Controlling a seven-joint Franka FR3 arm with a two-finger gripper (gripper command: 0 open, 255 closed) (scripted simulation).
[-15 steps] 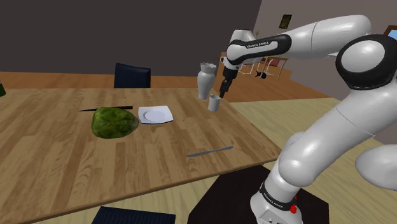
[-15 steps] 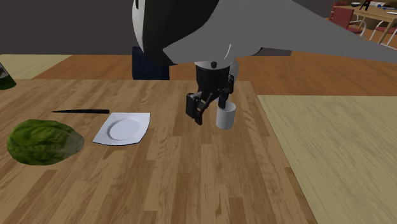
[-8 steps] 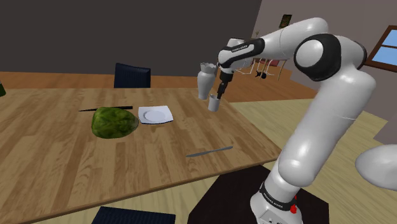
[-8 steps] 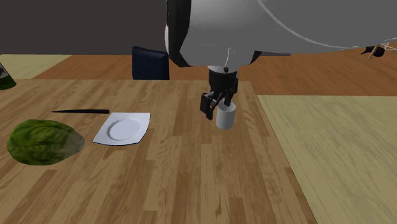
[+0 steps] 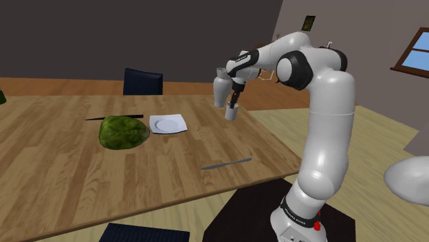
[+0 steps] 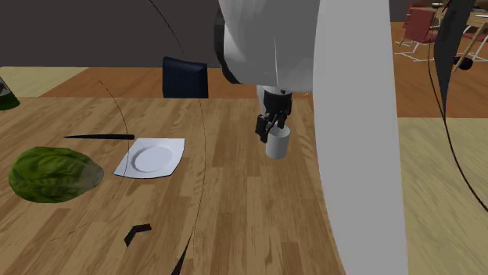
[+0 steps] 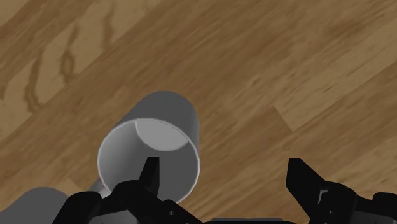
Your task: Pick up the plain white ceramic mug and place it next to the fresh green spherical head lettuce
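While our end effector (image 7: 222,167) hangs spread wide, we see the white mug (image 5: 231,114) standing upright just under one finger, in the shoulder view's upper middle.

A home dining room. A wooden surface (image 5: 62,172) bears a plate (image 5: 166,124) and black knife (image 5: 113,117), a dark chair (image 5: 142,81) beside it; a window (image 5: 416,55) beyond.

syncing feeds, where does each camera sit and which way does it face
Shoulder view: beside the stand, looking down over the table at lettuce and mug; whole arm shows.
Second exterior view: behind the arm, facing much the same way; white arm looms close.
Wrist view: above the gripper, looking into the mug; its fingers show.
Both exterior views share lettuce, plate, mug.
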